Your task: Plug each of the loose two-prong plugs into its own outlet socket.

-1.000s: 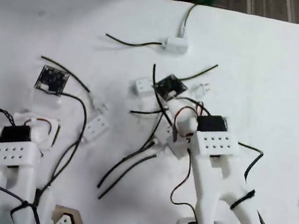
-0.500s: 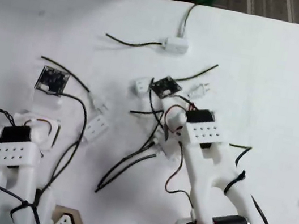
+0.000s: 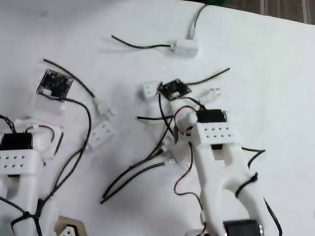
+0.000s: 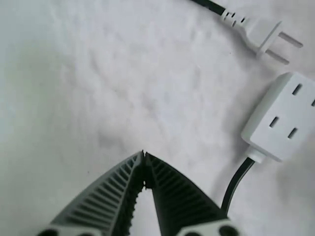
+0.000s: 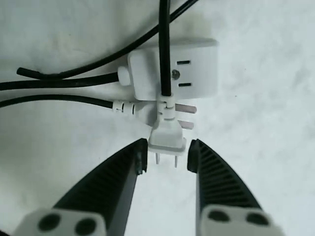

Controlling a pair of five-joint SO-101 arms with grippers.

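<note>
My right gripper is open, its fingers close on either side of a white two-prong plug whose prongs point back toward the wrist. Just beyond the plug lies a white outlet socket, with a second plug lying flat against it under the black cords. My left gripper is shut on nothing over bare table, with another loose plug and an outlet socket off to one side. From above, the right arm is mid-table and the left arm at the near left.
More white sockets lie at the far middle, near the centre and left of centre. Loose plugs and several black cords cross the white table.
The right arm has swung slightly left and farther out over the cords, which shifted with it. The left arm has stayed still.
</note>
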